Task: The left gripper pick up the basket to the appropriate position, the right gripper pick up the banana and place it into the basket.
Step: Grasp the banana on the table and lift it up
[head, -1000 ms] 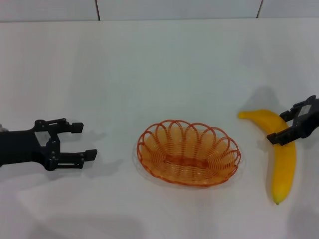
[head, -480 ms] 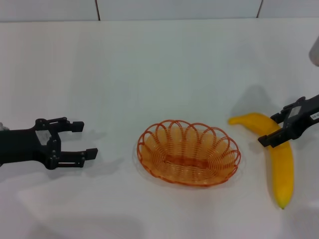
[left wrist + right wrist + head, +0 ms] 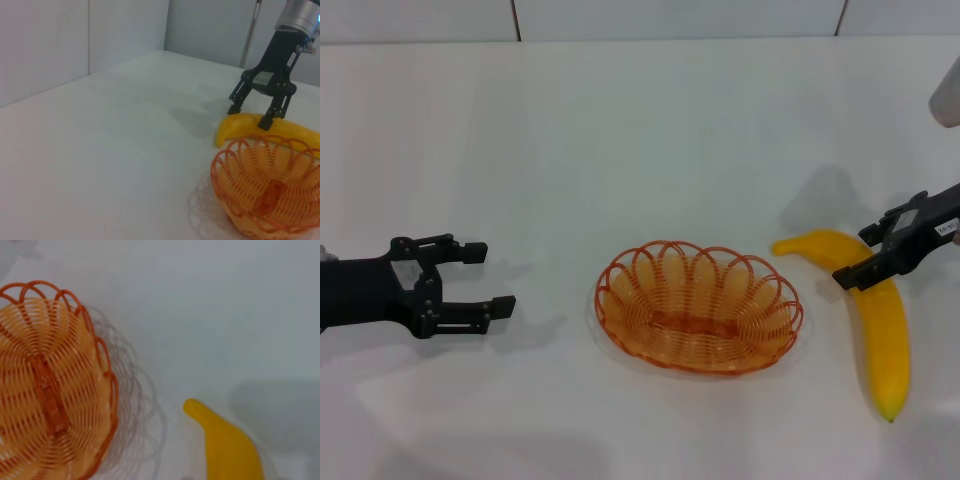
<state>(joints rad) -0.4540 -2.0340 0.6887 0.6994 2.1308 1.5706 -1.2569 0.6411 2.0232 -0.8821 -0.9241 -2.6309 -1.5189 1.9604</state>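
Note:
The orange wire basket [image 3: 698, 310] sits empty on the white table, in the middle of the head view. It also shows in the left wrist view [image 3: 265, 192] and the right wrist view [image 3: 45, 385]. My left gripper [image 3: 492, 280] is open and empty to the basket's left, a hand's width from it. The yellow banana [image 3: 885, 335] lies to the basket's right, stem end toward the basket. My right gripper [image 3: 860, 258] is open across the banana's upper part. The left wrist view shows the right gripper [image 3: 249, 116] straddling the banana [image 3: 240, 125]. The banana's end shows in the right wrist view [image 3: 227, 445].
The white table [image 3: 640, 150] ends at a pale tiled wall at the back. A pale segment of the right arm [image 3: 946, 95] shows at the right edge.
My right gripper has shifted a little to the left, open, nudging the banana; the banana's stem end has swung toward the basket. The left gripper and the basket have not moved.

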